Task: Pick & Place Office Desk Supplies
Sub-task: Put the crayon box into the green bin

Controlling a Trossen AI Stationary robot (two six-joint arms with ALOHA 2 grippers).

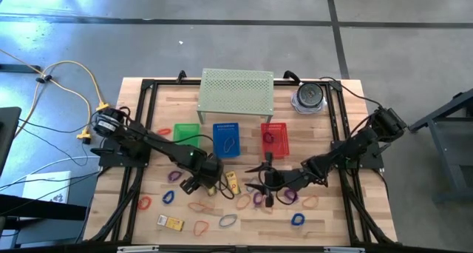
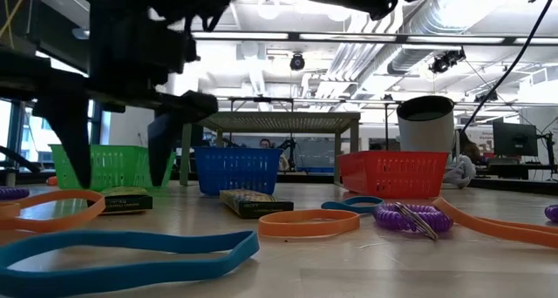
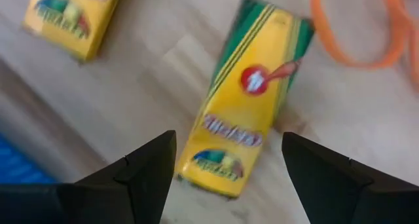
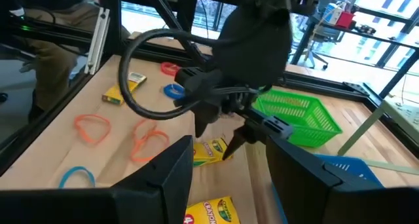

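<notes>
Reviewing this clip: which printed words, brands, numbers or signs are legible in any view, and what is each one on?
No text here can be read with certainty.
Yellow crayon box between the open left gripper's fingers: brand lettering and a red round mark, too blurred to read.
Second yellow box: print blurred.
Yellow box near the right gripper: partial red lettering, not readable.
Paper sheet on the floor: a mark, too small.
</notes>
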